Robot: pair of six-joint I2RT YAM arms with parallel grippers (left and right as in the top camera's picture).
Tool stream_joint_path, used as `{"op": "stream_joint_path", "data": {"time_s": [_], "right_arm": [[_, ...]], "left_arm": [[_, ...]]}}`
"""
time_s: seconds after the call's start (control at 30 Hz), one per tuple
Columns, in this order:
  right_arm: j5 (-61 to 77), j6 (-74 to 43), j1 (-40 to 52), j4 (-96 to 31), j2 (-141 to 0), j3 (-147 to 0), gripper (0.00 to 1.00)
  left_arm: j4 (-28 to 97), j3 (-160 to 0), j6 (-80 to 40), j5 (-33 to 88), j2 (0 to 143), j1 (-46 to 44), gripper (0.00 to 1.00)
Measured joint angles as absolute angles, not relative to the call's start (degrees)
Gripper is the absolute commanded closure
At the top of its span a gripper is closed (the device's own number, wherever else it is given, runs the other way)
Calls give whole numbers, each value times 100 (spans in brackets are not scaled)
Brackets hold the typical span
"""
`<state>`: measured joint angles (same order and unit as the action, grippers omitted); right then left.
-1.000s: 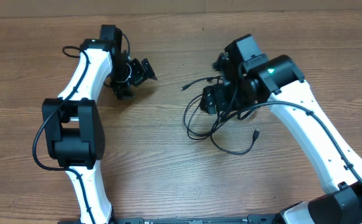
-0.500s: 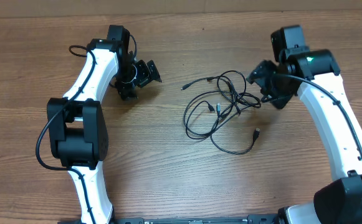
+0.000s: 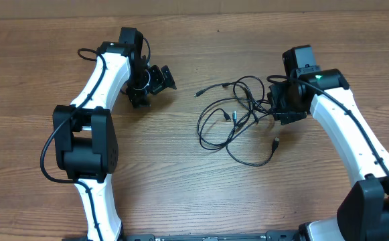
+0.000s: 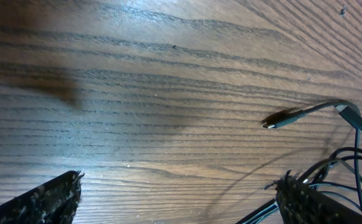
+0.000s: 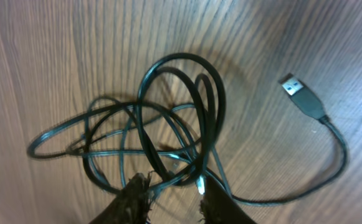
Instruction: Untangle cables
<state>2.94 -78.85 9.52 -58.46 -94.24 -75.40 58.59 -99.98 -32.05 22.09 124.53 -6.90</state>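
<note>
The cables lie as a loose tangle of thin black loops on the wooden table, right of the middle. My right gripper is at the tangle's right edge. In the right wrist view its jaws stand narrowed, with a gap left and several strands of the cables crossing below the fingertips. A USB plug lies free to the right. My left gripper stands wide open to the left of the tangle, nothing between its fingers. A small plug lies ahead of it.
One cable end with a plug trails toward the front of the table, another plug points left toward the left arm. The left arm's own thick black cable loops beside its base.
The right arm pulled back to the right, then returned to the tangle's right edge, and its jaws narrowed above some strands. The left gripper shifted slightly to the right, still wide open.
</note>
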Motion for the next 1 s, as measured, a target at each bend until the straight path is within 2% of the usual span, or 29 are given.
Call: {"op": "stream_joint_path", "data": {"time_s": [0.3, 0.47, 1.0], "right_arm": [[294, -7990, 952, -5688, -9424, -7461, 75], [294, -7996, 952, -5972, -9424, -7461, 70], [213, -8016, 952, -5802, -9480, -7461, 72]], "left_arm": [[5863, -9998, -3205, 2209, 12453, -690, 0], [5867, -9998, -3205, 2156, 12453, -690, 0], [5865, -9998, -3205, 2078, 12453, -690, 0]]}}
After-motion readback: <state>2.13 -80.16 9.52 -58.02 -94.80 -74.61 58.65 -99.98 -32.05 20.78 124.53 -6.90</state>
